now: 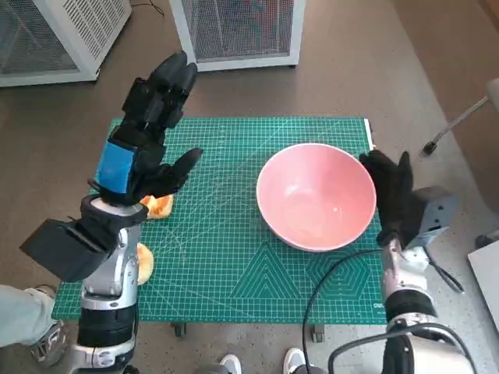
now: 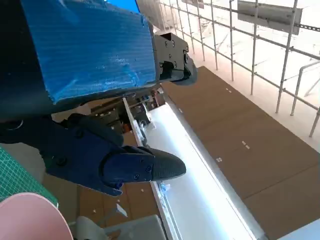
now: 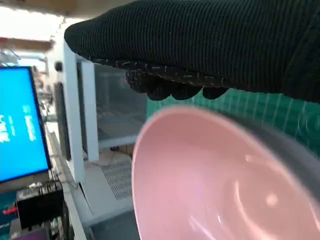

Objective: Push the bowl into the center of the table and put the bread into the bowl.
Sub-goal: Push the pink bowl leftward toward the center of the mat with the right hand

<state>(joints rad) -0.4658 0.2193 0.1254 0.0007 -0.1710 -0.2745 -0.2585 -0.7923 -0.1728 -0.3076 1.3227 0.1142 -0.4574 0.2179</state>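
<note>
The green mat (image 1: 234, 257) covers my table. The pink bowl (image 1: 316, 195) sits right of its middle, my gloved right hand (image 1: 392, 191) flat against its rim, holding nothing. My left hand (image 1: 148, 132) hovers, fingers spread, above the bread (image 1: 158, 206).

floor (image 1: 351, 47): brown | white mesh cabinets (image 1: 238, 31) beyond table | blue screen (image 3: 20, 125) lit
</note>
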